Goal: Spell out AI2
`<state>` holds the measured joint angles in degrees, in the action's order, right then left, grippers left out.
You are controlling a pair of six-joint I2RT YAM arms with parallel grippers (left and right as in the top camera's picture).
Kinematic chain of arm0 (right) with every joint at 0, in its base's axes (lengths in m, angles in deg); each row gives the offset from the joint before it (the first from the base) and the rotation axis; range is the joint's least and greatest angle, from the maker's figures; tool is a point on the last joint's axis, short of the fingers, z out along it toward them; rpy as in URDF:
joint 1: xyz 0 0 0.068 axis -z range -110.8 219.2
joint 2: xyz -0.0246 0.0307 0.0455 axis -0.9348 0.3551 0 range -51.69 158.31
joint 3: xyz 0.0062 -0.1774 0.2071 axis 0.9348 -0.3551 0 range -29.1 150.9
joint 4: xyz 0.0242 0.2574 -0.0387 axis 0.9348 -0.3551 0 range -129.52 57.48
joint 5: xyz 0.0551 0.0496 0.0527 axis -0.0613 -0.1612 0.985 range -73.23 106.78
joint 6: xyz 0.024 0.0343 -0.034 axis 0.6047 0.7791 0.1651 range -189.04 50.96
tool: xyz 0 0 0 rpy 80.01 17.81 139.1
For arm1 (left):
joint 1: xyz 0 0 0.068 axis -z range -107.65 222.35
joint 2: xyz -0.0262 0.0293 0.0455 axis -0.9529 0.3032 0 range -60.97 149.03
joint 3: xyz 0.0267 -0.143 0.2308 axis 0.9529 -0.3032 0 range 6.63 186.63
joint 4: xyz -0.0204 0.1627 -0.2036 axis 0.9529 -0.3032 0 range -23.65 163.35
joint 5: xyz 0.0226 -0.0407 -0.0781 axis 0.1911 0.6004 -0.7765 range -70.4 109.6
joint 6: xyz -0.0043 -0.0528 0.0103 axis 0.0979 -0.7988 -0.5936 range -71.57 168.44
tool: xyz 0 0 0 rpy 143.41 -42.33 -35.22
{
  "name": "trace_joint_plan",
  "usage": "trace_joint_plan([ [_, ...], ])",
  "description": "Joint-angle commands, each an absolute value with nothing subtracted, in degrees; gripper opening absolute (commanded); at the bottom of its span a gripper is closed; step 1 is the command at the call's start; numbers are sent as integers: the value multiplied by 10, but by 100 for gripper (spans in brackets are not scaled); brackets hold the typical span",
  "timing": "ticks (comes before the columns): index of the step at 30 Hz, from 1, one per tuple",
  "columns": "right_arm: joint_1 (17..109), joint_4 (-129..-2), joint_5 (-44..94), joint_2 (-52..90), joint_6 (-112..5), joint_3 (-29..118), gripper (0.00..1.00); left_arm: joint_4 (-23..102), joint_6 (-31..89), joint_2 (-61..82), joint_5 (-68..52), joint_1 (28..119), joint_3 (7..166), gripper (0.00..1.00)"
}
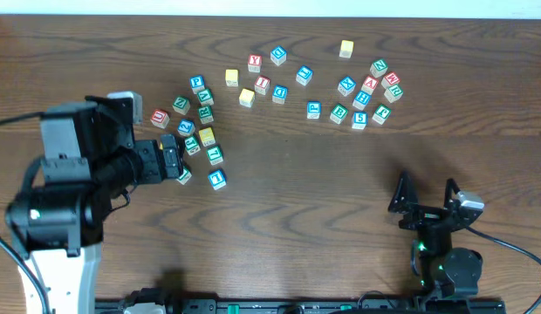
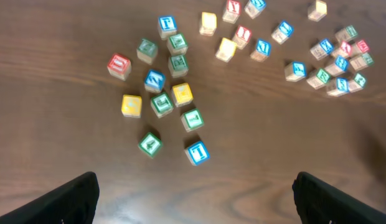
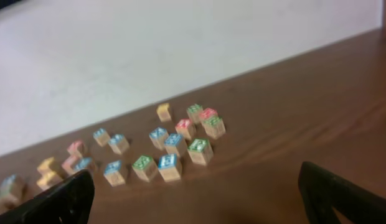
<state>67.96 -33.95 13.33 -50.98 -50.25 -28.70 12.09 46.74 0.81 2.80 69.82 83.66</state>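
Many small wooden letter blocks lie scattered across the far half of the brown table. A left cluster includes a blue block that seems to read I and a blue block whose mark I cannot read. A right cluster includes a red block. My left gripper is open and empty, just left of the left cluster. My right gripper is open and empty, near the front right, far from the blocks.
A middle group of blocks and a lone yellow block lie near the table's far edge. A green block lies well below my left fingertips. A pale wall stands behind the table.
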Motion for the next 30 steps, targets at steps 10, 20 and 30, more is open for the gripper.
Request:
trace_joint_plan([
  [10, 684, -366, 178, -500, -524, -285, 99, 104, 462, 63, 7, 699, 870, 98],
  [20, 684, -378, 203, -355, -557, -172, 99, 104, 462, 94, 7, 699, 870, 97],
  [30, 684, -541, 228, -72, -617, 107, 99, 104, 462, 96, 8, 699, 870, 97],
])
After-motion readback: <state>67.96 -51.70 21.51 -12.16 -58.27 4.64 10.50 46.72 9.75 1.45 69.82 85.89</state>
